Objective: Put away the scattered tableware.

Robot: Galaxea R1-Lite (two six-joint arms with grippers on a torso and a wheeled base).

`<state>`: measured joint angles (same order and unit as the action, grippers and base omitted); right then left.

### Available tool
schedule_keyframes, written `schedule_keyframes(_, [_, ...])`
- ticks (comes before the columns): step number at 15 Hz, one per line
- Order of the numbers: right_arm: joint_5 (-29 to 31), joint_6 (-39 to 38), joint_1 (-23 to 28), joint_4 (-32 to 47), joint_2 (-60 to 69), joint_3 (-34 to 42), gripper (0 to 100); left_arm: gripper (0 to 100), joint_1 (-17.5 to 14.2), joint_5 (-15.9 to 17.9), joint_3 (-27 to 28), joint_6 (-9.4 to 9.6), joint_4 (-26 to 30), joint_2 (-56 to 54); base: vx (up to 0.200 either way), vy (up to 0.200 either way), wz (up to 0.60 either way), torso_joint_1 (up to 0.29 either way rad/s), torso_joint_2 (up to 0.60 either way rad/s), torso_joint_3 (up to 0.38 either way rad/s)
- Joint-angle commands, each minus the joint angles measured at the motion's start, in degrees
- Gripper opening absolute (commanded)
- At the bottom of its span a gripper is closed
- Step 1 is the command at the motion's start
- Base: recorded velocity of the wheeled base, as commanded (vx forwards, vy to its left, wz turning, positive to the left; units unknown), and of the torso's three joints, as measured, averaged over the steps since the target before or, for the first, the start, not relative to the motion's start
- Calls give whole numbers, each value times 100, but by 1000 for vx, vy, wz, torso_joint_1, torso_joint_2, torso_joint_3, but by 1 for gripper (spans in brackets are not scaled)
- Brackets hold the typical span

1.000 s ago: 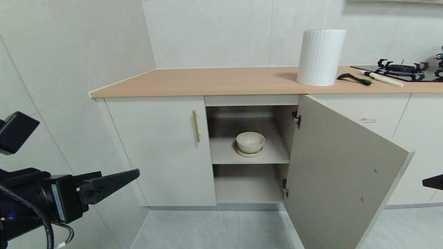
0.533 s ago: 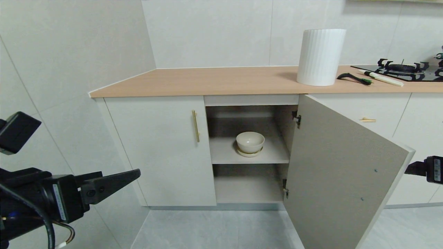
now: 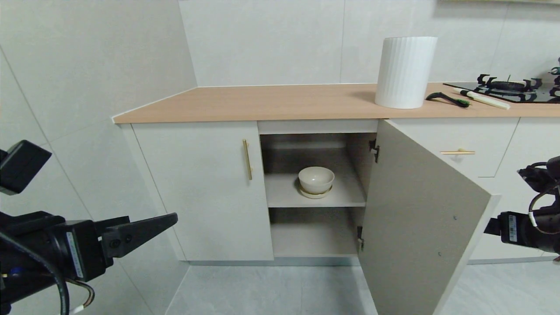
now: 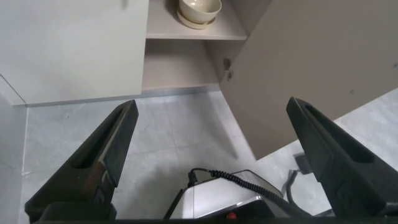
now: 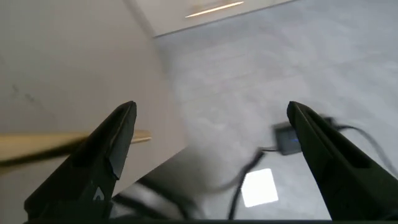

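A cream bowl (image 3: pixel 316 178) sits on a small plate (image 3: pixel 314 193) on the upper shelf (image 3: pixel 288 194) of the cabinet. The cabinet door (image 3: pixel 420 210) stands swung out to the right. My left gripper (image 3: pixel 173 217) hangs low at the far left, well clear of the cabinet; its fingers are open with nothing between them (image 4: pixel 211 109), and the bowl (image 4: pixel 199 7) lies beyond them. My right arm (image 3: pixel 525 227) is just behind the door's outer face. The right gripper (image 5: pixel 211 115) is open beside that face (image 5: pixel 62 74), near the door's gold handle (image 5: pixel 74 146).
On the wooden countertop (image 3: pixel 271 103) stand a tall white ribbed container (image 3: pixel 406 72), a dark brush (image 3: pixel 448 99) and a pale-handled knife (image 3: pixel 481 98), next to a gas hob (image 3: pixel 507 87). The left door (image 3: pixel 201 188) is closed. A drawer handle (image 3: pixel 457 152) shows right of the open door.
The right arm has come in from the right edge, behind the door. The door has swung some way towards the cabinet, uncovering the drawer handle. The left arm stays put.
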<state>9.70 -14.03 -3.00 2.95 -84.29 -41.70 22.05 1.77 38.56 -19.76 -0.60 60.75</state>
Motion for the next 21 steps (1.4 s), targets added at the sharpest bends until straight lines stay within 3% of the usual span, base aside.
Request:
schedule_keyframes(1, [-74, -170, -482, -5, -53, 57, 100, 100, 1, -1, 11, -1, -2, -1, 0, 0, 0, 0, 0, 0])
schedule_keyframes(4, [-399, -610, -1203, -110, -352, 48, 100, 100, 1, -1, 99, -1, -11, 95, 0, 0, 0, 0, 0, 0])
schedule_keyframes(6, [-425, -654, -1713, -814, -809, 4, 100, 100, 1, -19, 161, -10, -11, 139, 0, 0, 0, 0, 0, 0])
schedule_keyframes(9, [-461, -645, -2231, -1095, -1310, -356, 100, 100, -17, -63, 222, -28, 7, 131, 0, 0, 0, 0, 0, 0])
schedule_keyframes(13, [-935, -645, -2284, -1095, -1767, -1147, 100, 100, -17, -63, 213, -28, 25, 148, 0, 0, 0, 0, 0, 0])
schedule_keyframes(21, [-1190, -689, -2275, -1429, -2092, -1112, 100, 100, -17, -54, 134, -10, 42, 157, 0, 0, 0, 0, 0, 0])
